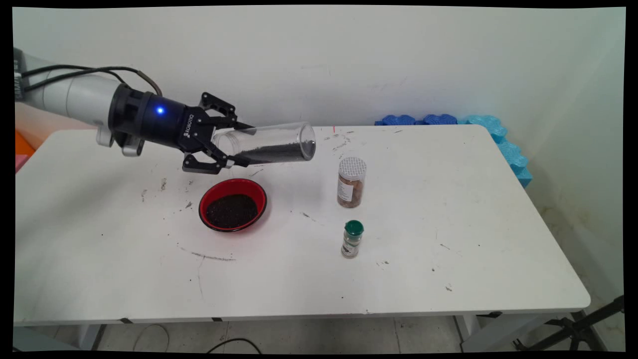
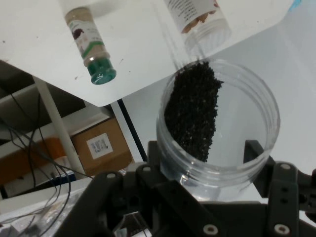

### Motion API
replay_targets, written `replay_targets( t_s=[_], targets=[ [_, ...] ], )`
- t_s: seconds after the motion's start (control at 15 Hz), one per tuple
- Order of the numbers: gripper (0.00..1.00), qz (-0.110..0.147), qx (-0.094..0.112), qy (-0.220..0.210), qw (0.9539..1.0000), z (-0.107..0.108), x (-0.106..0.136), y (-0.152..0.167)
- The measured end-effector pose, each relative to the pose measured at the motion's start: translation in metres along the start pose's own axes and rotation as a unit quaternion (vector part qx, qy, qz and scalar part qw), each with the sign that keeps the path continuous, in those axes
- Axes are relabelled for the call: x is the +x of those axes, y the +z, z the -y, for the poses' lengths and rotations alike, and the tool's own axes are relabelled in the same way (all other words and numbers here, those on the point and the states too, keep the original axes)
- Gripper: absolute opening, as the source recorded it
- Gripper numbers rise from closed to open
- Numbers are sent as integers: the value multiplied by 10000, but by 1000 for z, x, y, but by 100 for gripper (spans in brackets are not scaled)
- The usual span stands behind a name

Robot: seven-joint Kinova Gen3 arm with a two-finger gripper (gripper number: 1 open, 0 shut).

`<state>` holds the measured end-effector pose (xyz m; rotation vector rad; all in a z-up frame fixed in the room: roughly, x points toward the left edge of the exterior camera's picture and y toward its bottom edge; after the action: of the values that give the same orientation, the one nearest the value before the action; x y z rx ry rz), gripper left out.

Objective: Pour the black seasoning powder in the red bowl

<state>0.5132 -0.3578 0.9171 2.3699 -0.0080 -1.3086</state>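
Hand: the hand (image 1: 230,143) is clamped on the mouth end of a clear jar (image 1: 269,144), one finger above it and one below.
Jar: it lies nearly level in the air over the desk (image 1: 448,239), mouth toward the picture's left, just above and right of the bowl (image 1: 233,205). Black grains (image 1: 279,153) lie along its lower side.
Bowl: red, black outside, standing on the desk below the hand, with a bed of the same black grains in it.
Others: a spice jar (image 1: 351,182) with a white perforated lid stands right of the bowl; a small shaker (image 1: 352,239) with a green cap stands nearer the front edge. Blue foam (image 1: 448,120) lies at the desk's far right corner.
Main view only: the bowl and the jar's level tilt.
Hand view only: it looks through the jar's (image 2: 217,123) open mouth at the heap of grains (image 2: 192,111); a cardboard box (image 2: 101,145) and cables (image 2: 29,148) show under the desk edge. The shaker (image 2: 91,47) and spice jar (image 2: 197,17) appear at the top.
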Motion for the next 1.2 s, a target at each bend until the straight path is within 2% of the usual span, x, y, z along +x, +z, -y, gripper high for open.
replay_targets(
  t_s=[0.67, 1.2],
  targets=[
    [0, 32, 26, -684, 9976, 6, 13, -1],
    [0, 108, -49, -1197, 9927, 7, 16, 0]
  ],
)
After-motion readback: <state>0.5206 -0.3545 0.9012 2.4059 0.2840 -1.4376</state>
